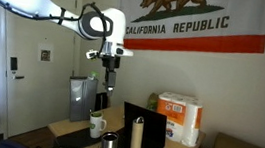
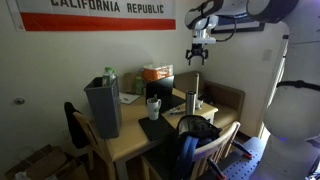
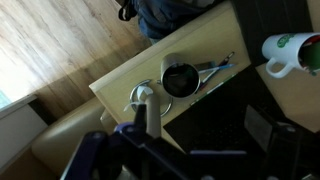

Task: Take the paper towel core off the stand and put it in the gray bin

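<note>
Hangs high over the bench [image 2: 127, 140] with the claw [image 2: 196, 62] spread wide and holding nothing, almost above the cardboard tube [image 2: 197, 95] standing upright at 3 o'clock from the gray bin [image 2: 103, 108] in an exterior view, likely to drop straight down and lift it cleanly.

Matt tan cardboard core [image 1: 136, 140], smooth gray plastic-looking bin [image 2: 103, 108], pale wooden table [image 2: 128, 148]

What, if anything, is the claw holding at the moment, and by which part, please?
Nothing is held: the claw hangs empty high above the table, while the paper towel core stands untouched down below.
</note>
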`<state>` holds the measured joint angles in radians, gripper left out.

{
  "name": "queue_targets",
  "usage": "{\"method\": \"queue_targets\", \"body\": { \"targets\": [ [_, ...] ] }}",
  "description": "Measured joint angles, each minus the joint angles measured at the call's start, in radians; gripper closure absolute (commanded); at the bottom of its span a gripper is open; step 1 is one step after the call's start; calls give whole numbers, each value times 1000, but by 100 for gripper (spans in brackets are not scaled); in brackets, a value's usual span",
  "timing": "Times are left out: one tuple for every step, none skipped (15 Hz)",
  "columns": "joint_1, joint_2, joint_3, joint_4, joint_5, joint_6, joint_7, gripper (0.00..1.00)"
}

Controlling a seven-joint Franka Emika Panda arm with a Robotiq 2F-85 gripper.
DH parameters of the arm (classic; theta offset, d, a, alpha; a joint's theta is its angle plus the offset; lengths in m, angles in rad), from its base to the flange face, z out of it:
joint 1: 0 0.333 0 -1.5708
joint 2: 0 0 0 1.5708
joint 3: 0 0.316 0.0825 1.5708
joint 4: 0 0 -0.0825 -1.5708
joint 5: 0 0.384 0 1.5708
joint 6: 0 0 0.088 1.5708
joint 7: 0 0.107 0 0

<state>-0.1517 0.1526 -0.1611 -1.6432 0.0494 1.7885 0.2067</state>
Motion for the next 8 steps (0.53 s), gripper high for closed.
{"method": "queue_targets", "body": {
  "targets": [
    [-7, 35, -7, 27, 0, 15, 2, 0],
    [-13, 70, -14, 54, 0, 32, 13, 0],
    [-18, 105, -20, 81, 0, 50, 23, 0],
    [-24, 138, -24, 109, 0, 65, 37, 0],
    [-29, 169, -28, 135, 0, 82, 48, 0],
    [-33, 199, -31, 160, 0, 99, 59, 0],
    [-37, 225, -34, 183, 0, 117, 68, 0],
    [-39, 249, -37, 204, 0, 132, 74, 0]
  ]
}}
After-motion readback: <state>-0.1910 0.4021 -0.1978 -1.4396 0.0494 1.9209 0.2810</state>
